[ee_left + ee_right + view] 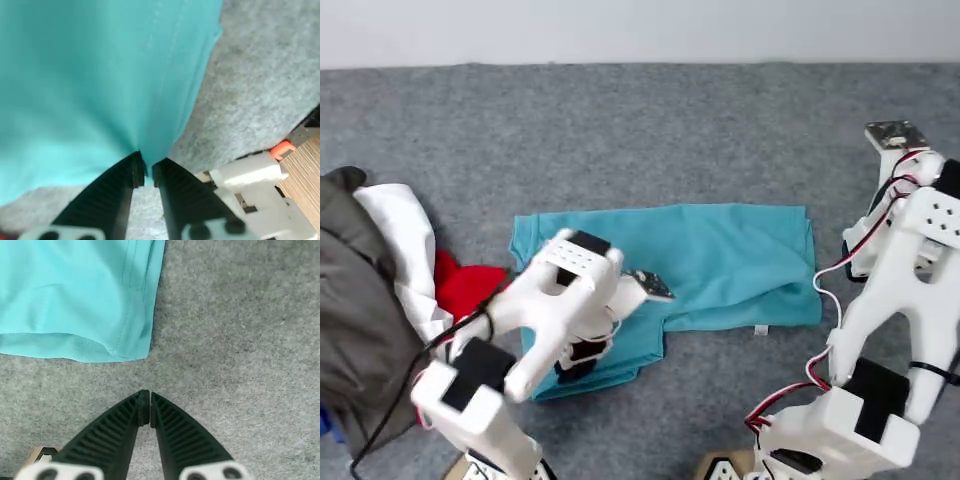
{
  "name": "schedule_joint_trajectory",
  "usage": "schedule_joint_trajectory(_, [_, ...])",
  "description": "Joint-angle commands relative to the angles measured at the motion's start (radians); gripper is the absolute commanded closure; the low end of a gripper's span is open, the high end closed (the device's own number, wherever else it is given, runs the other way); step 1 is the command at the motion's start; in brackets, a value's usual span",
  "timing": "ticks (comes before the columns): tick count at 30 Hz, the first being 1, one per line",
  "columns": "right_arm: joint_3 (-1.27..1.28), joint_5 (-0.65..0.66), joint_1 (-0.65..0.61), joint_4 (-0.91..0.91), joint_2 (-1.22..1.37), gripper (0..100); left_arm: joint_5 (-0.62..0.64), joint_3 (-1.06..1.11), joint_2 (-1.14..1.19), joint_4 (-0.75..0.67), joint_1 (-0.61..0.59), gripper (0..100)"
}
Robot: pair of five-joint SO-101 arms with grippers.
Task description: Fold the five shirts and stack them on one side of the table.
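Your left gripper [148, 170] pinches the teal shirt [720, 255]; your right gripper [150, 407] sits closed on nothing beside its corner. The shirt's white label [760, 330] is too small to read.

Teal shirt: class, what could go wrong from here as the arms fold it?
The left gripper pinches a thin fold of the teal shirt; it may slip free. The right gripper is shut over bare mat, so a one-sided pull could bunch the cloth. The red shirt lies close and could snag.
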Motion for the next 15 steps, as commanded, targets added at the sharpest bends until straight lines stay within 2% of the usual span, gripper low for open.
schedule_joint_trajectory(1, [-0.011, -0.003, 0.005, 0.042, -0.058, 99.0, -0.025, -0.022, -0.138, 0.066, -0.023, 98])
schedule_joint_trajectory(9, [-0.011, -0.003, 0.005, 0.042, -0.058, 99.0, -0.023, -0.021, -0.163, 0.091, -0.015, 98])
schedule_joint_trajectory(15, [-0.011, -0.003, 0.005, 0.044, -0.058, 99.0, -0.018, -0.019, -0.161, 0.054, -0.015, 88])
